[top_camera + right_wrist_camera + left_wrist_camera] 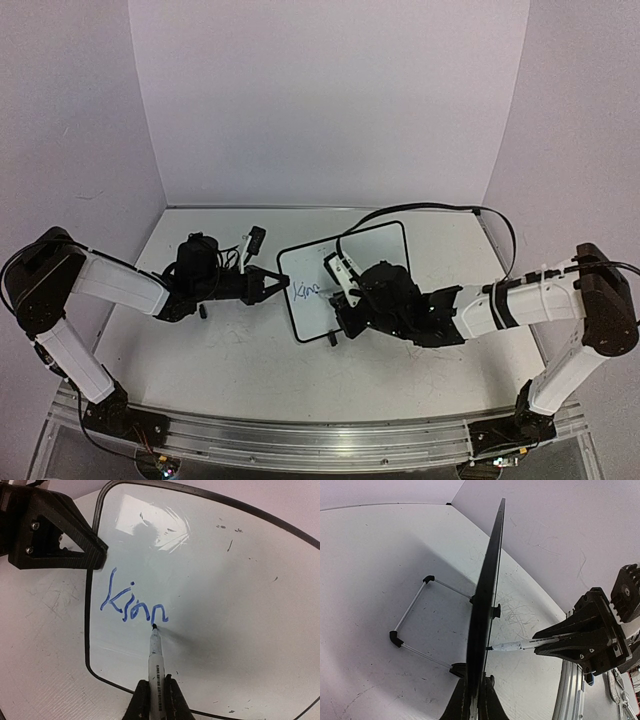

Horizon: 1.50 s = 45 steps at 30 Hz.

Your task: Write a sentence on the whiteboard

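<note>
Right gripper (156, 690): closed tight on a marker (155, 655), which it holds by the barrel with the tip pointing away from the wrist.
Marker tip: touching the whiteboard (225, 605) face, at the foot of the last blue letter's left leg.
Left gripper (474, 700): jaws pinched shut on the whiteboard's black frame, at the edge that faces left in the top view, level with the start of the writing.
Whiteboard: standing near upright on the table (370, 555), between the two grippers. Its written face is turned to the right gripper, and a wire stand (412, 615) juts out from its back.
Sentence (132, 605): only a few slanted blue letters, reading roughly "Kin". They sit near the clamped edge, just beside the left gripper's finger and directly ahead of the right gripper.
Rest of the board face: white, with a few small dark specks.
</note>
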Motion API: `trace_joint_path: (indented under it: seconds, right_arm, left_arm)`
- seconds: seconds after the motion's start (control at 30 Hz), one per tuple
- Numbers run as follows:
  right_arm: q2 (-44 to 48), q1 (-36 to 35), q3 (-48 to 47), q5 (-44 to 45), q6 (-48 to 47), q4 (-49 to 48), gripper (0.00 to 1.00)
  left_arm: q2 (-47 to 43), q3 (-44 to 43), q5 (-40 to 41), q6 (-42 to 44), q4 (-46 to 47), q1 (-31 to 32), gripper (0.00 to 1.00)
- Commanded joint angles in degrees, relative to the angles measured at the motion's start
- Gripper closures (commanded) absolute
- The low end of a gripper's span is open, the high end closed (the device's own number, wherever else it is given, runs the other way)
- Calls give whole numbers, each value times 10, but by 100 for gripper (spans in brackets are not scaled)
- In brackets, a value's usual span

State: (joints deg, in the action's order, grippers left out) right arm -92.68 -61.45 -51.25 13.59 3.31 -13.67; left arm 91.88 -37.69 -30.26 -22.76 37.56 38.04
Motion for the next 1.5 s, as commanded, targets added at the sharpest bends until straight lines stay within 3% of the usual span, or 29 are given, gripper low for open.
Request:
trace_joint_path:
  seconds: [0.0,0.67,1.47]
  right_arm:
    - [-3,5,-37,47,7,-9,100]
    - [-11,7,-62,53,-5,-14,100]
    - [-2,5,0,20,25,5,100]
  left_arm:
    - [-20,8,-2,0,-6,-2,100]
    - [-19,6,-4,1,-7,-2,100]
    - [-20,7,-2,3,-6,-2,100]
